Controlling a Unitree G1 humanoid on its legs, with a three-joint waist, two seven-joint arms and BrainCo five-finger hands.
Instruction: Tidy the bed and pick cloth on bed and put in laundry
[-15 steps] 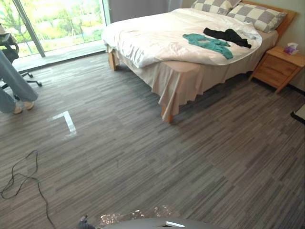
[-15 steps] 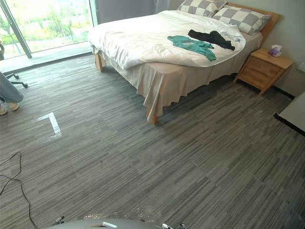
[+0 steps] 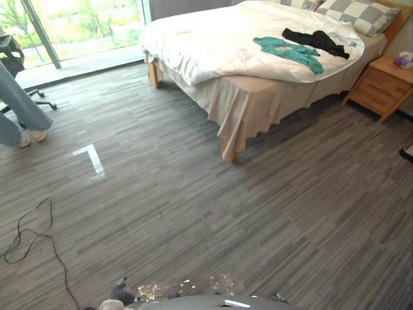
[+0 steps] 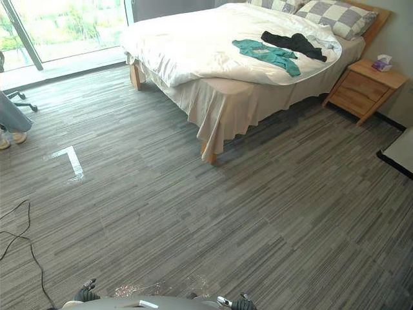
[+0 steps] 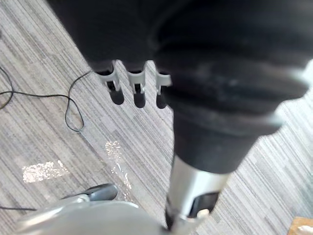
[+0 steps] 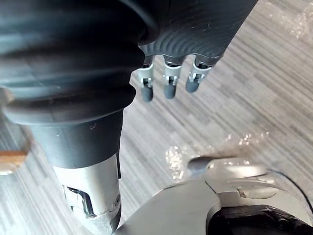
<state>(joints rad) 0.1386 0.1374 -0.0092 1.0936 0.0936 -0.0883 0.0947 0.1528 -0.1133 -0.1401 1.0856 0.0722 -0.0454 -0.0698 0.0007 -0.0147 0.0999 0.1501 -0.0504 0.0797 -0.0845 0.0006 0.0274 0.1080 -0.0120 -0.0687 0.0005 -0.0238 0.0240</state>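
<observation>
Both cloths are on the bed (image 3: 248, 106). The teal cloth (image 3: 288, 51) and the black cloth (image 3: 315, 41) lie just beside each other on the rumpled white duvet (image 3: 213, 39), toward the pillow end near the wooden nightstand (image 3: 381, 90). Well apart from the bed, over the grey floor (image 3: 193, 213), the left hand (image 5: 139, 93) and right hand (image 6: 168, 83) hang slack, grasping nothing. A person's legs (image 3: 22, 103) stand by the window (image 3: 84, 26).

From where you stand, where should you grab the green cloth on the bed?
Probably by the end nearest the long side of the bed by the nightstand. The green cloth lies crumpled on the white blanket, one end trailing toward that edge. Come from that side and pinch a raised fold; the black cloth lies just beyond.
</observation>
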